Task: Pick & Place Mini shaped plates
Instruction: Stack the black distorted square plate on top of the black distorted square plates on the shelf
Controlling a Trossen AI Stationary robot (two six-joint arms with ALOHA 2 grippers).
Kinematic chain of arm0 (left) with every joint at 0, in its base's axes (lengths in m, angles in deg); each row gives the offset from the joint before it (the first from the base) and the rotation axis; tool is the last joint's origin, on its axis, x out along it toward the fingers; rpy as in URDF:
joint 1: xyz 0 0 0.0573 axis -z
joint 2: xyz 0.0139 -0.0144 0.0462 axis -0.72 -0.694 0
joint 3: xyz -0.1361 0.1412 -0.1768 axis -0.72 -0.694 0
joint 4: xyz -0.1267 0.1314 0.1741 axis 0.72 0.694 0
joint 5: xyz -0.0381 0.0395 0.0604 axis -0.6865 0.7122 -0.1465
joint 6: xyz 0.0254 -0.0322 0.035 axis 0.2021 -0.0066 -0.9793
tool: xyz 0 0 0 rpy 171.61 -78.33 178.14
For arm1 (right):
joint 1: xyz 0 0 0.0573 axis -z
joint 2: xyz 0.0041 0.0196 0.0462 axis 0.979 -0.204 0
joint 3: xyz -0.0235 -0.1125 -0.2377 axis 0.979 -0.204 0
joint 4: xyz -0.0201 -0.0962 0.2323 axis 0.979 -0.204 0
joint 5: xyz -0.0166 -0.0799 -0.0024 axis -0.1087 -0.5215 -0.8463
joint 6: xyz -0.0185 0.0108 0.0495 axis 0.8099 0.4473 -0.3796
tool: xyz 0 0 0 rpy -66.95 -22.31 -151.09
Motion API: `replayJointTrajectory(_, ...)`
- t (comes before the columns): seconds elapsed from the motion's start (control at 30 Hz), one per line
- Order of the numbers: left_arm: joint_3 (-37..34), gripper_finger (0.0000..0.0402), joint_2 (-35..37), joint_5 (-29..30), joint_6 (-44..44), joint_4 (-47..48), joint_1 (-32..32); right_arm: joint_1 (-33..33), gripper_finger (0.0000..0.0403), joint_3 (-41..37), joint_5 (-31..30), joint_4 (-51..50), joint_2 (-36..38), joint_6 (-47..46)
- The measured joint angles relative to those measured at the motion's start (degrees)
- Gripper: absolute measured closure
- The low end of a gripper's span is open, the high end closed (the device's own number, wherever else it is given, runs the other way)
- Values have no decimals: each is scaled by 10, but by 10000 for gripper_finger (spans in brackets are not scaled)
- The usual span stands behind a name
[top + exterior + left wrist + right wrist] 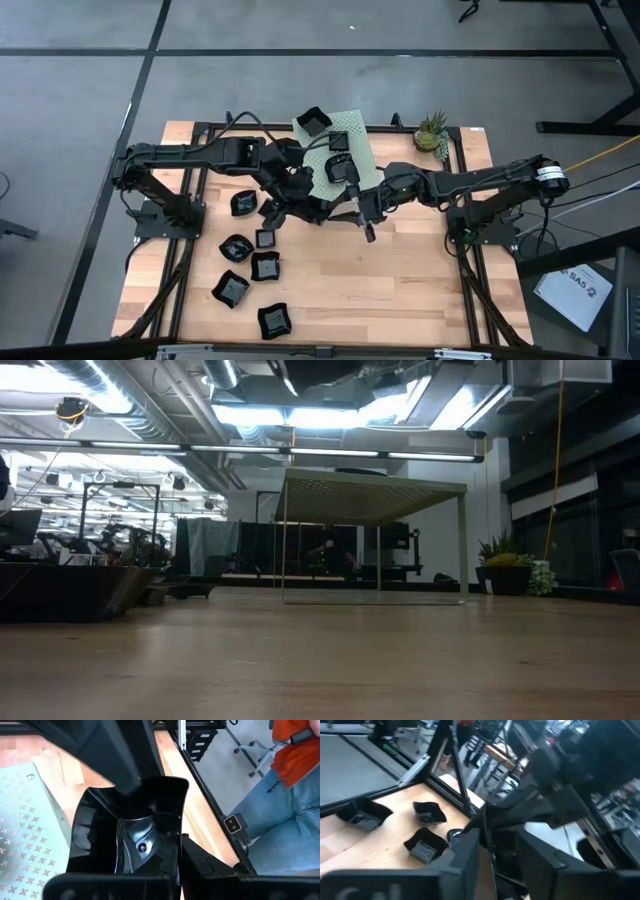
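Black mini plate (135, 830) sits clamped in left pincer (300, 190) above bench (400, 280) center, just beside pale green perforated box (355, 140); pincer closed on plate. Right pincer (362, 210) right next to it, fingers partly apart, holding nothing visible. Two more plates (328, 135) on the box, approx six plates (250, 265) scattered on bench's left-front part. Small plant (432, 128) at far-right corner. Person in jeans (290, 800) stands beyond bench edge.

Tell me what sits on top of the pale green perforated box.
On the perforated box, two black mini plates show: one at its far corner, one mid-panel. The arms cover its near edge, so anything there stays unseen.
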Motion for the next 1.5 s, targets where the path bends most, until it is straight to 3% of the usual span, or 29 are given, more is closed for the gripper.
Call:
replayJointTrajectory(0.23,0,399,0,3,6,16,0,1,205,0,-55,-13,27,-93)
replayJointTrajectory(0.53,0,399,17,113,4,27,-16,1,191,0,-125,-171,113,-189)
replayJointTrajectory(0.83,1,399,48,363,5,-42,-63,1,191,0,-257,-308,149,-312)
replayJointTrajectory(0.97,1,399,47,435,6,-80,-83,1,191,0,-287,-338,147,-342)
replayJointTrajectory(1.33,1,399,-15,540,114,-153,-102,1,191,0,-335,-382,145,-435)
replayJointTrajectory(1.5,1,399,-42,533,139,-200,-120,1,191,0,-335,-386,145,-472)
